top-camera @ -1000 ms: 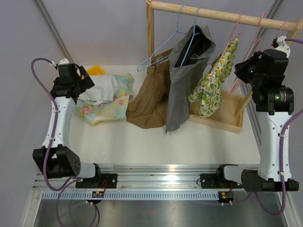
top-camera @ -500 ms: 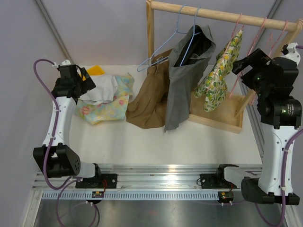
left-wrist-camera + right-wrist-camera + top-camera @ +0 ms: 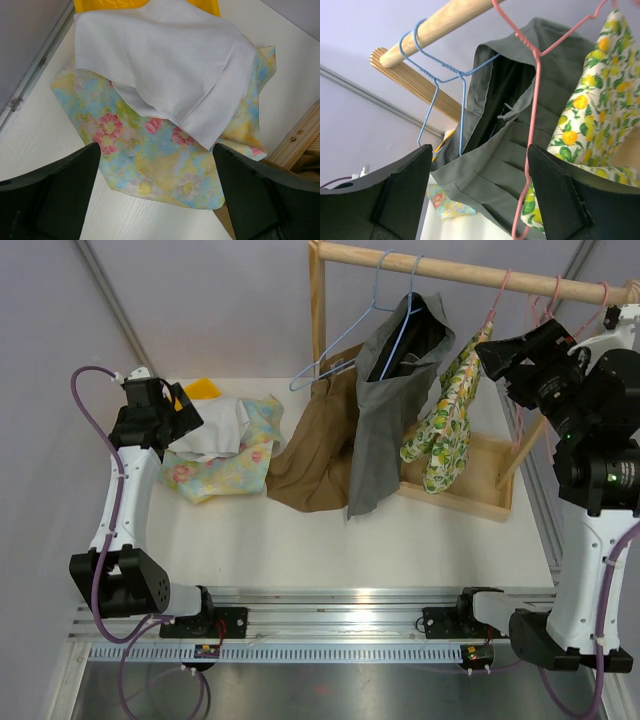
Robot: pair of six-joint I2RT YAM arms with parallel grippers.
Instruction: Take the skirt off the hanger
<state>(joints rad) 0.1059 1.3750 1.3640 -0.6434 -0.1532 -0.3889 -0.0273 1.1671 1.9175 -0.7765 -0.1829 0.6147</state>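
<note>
Right wrist view shows your right gripper (image 3: 480,170) with fingers wide apart and the pink hanger (image 3: 536,75) seen between them. The lemon skirt (image 3: 600,100) hangs on it, beside the grey skirt (image 3: 555,40). Your left gripper (image 3: 157,195) has its fingers wide apart too, over the flowery cloth (image 3: 165,170).

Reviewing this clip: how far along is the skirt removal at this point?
Not done yet: a floral garment and a white garment lie piled on the table under the left gripper, jaws open. In hand: nothing held; the right gripper sits by the pink hanger, jaws open. Left: the lemon-print garment and grey skirt both hang on the rack, still on hangers.
</note>
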